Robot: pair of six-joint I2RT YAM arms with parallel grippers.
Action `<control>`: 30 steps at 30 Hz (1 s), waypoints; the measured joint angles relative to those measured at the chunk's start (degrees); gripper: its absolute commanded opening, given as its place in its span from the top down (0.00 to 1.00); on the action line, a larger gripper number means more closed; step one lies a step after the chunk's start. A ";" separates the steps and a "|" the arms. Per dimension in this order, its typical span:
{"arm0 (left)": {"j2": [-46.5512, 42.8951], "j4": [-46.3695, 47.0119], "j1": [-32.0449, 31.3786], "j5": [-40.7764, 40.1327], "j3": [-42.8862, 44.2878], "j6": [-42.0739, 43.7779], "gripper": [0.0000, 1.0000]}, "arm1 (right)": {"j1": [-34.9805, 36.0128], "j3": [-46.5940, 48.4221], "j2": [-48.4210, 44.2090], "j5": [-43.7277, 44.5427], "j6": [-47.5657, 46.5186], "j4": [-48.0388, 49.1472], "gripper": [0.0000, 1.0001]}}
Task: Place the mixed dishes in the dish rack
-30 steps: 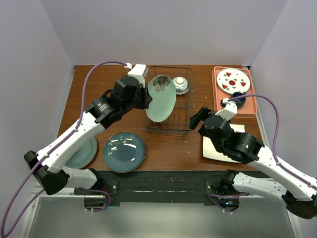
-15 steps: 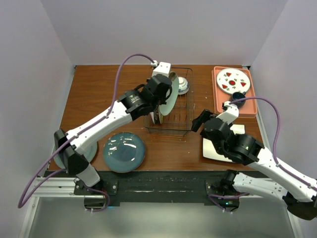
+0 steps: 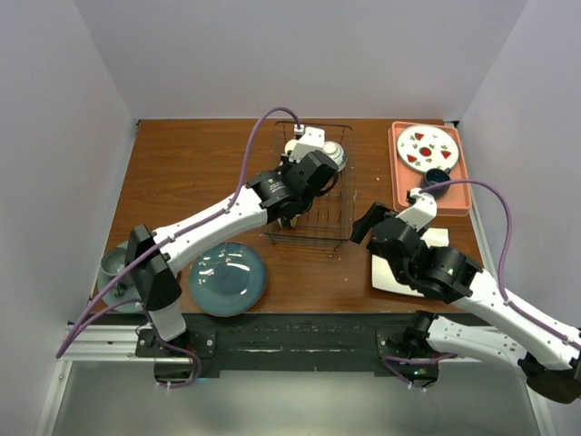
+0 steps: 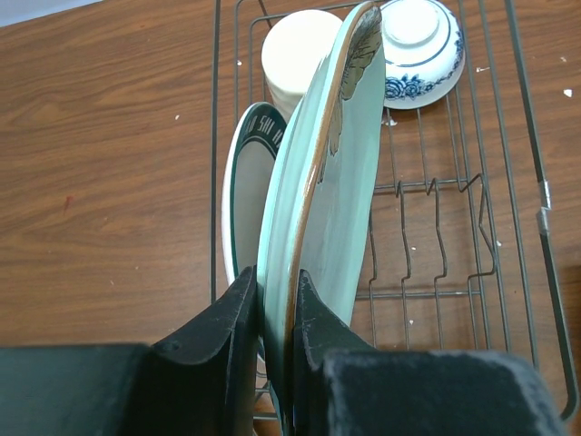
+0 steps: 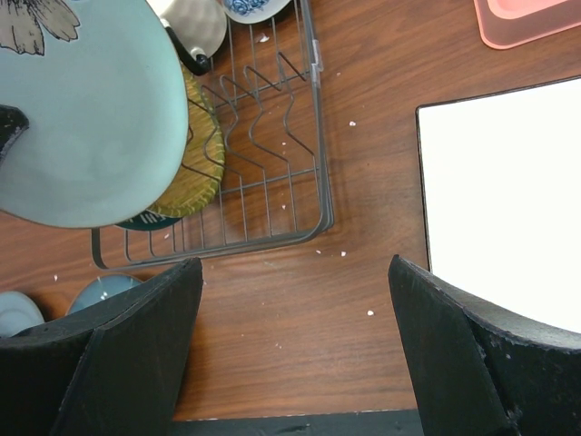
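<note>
Grips, with left gripper (image 4: 275, 286) jaws clamped on its rim, pale green flower plate (image 4: 340, 191) on edge above dark thin-wire dish rack (image 4: 536, 182), just beside white plate with dark patterned rim (image 4: 238, 182). Hovers right gripper (image 5: 295, 268), jaws wide apart, over brown wooden table (image 5: 363, 182) beside white square plate (image 5: 508, 191).

Partly readable text on dark-rimmed plate (image 4: 238, 182), roughly "SHI".

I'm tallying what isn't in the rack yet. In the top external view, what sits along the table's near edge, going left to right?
grey-green plate carrying a small grey cup → teal-blue plate → white square plate
</note>
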 measured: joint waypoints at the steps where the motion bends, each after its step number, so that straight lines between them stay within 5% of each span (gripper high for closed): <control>1: 0.33 -0.02 -0.22 -0.59 0.00 -0.37 1.00 | 0.00 -0.09 -0.02 0.00 0.07 0.00 0.12; 22: 8.09 -4.61 -3.30 -8.63 2.10 -9.20 1.00 | 0.00 -1.86 -1.57 -0.02 0.74 0.20 0.12; 30: 8.09 -4.66 -3.30 -8.48 1.90 -10.19 0.89 | 0.00 -2.54 -2.32 -0.04 1.14 0.20 0.12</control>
